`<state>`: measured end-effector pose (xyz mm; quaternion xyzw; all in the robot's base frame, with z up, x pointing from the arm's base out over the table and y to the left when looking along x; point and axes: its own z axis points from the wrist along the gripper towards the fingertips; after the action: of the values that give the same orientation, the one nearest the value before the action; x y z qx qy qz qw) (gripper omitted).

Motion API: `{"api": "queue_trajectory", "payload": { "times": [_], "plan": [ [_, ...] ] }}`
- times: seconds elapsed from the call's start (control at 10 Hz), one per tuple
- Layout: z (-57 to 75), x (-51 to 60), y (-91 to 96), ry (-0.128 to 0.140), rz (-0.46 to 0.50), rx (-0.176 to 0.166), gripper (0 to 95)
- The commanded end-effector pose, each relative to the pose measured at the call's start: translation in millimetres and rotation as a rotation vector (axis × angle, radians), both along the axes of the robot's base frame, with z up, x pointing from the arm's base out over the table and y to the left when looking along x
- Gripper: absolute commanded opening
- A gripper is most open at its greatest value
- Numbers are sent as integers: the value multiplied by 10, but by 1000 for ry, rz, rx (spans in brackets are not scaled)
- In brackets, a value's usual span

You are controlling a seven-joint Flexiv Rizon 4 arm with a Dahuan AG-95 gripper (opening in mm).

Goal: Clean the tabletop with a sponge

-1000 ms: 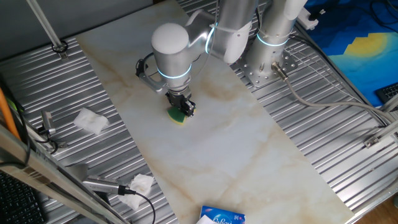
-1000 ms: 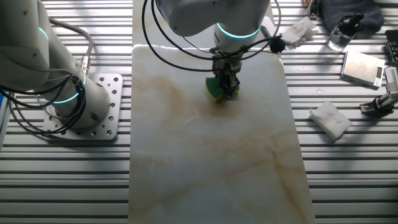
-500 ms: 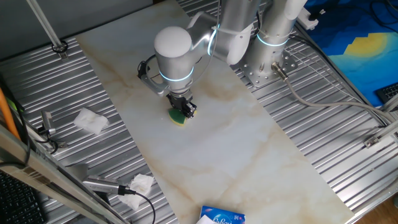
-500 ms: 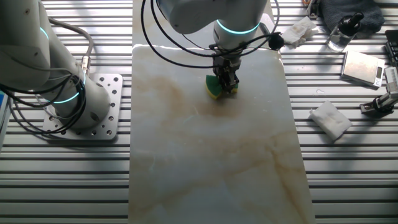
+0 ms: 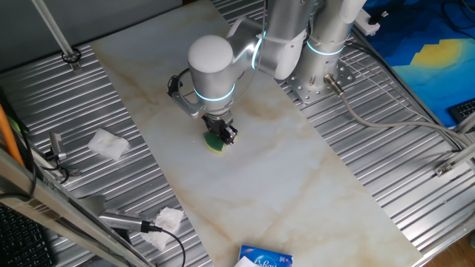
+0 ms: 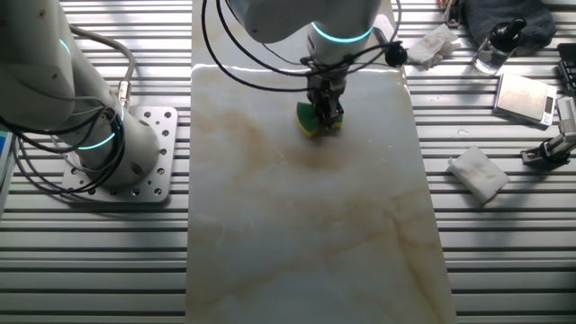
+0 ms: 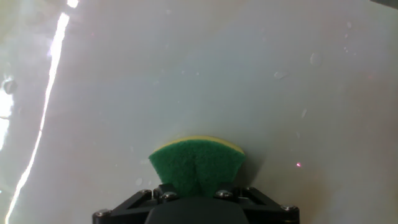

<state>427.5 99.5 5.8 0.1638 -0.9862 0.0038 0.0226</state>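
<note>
Sponge is soft and light, I judge: in the hand view its green face bows into a fan with a crease down the middle, pinched from the sides. So it squashes easily and should spring back. Best hold is across the narrow sides, high on the block, leaving the lower edge free to rub. Squeezed too hard it folds and wipes a thinner strip. Wet, it could slip out under side load; I can't tell whether it's wet.

My claw is clamped on the sponge, fingers pointing down. The sponge sits between them and sticks out below the tips, yellow edge lowest in the other fixed view. It looks pressed on the bench, though actual contact is hard to confirm from the fixed views.

Position: toward the arm-base end of the slab, roughly mid-width, close to a brownish vein patch. The hand view shows small specks or droplets on the glossy surface ahead of the sponge. Most of the slab lies beyond it.
</note>
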Motion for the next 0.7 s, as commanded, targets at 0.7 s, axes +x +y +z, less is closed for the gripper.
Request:
{"api": "queue_trajectory", "payload": {
  "times": [0.7],
  "plan": [
    [16, -79, 292, -4, -44, -1, 380]
  ]
}}
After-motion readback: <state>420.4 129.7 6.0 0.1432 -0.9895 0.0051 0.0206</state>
